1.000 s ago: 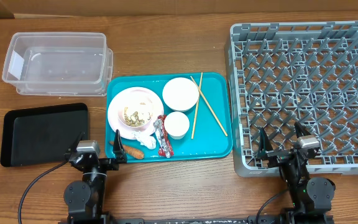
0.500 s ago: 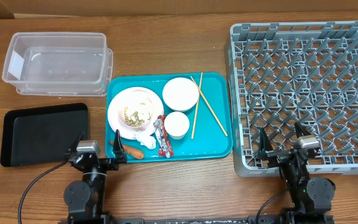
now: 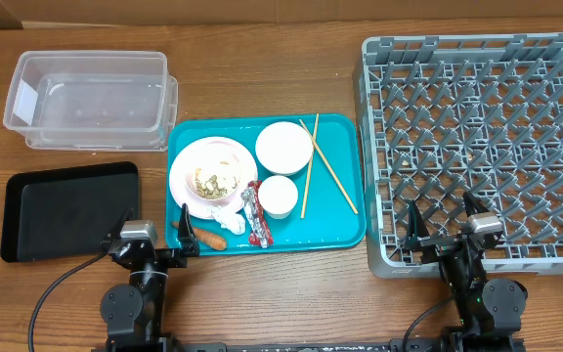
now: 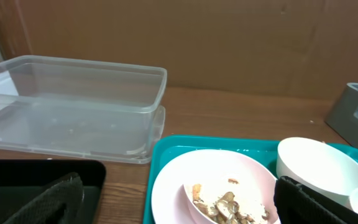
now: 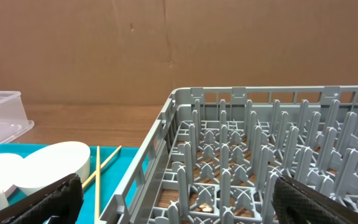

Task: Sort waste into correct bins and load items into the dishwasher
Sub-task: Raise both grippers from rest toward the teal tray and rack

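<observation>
Left gripper (image 3: 156,235) and right gripper (image 3: 443,227) are held wide apart and empty at the table's near edge.
The carrot (image 3: 208,238) is found just ahead and right of the left gripper, lying crosswise on the teal tray (image 3: 360,235) beside the tissue (image 3: 231,223); the left arm is judged nearer. The dish rack (image 3: 477,137) is faced by the right gripper.

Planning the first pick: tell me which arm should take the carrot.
Left. The carrot lies at the near-left corner of the teal tray, close to the open left gripper; the right gripper sits by the dish rack, across the tray, probably a longer reach.
</observation>
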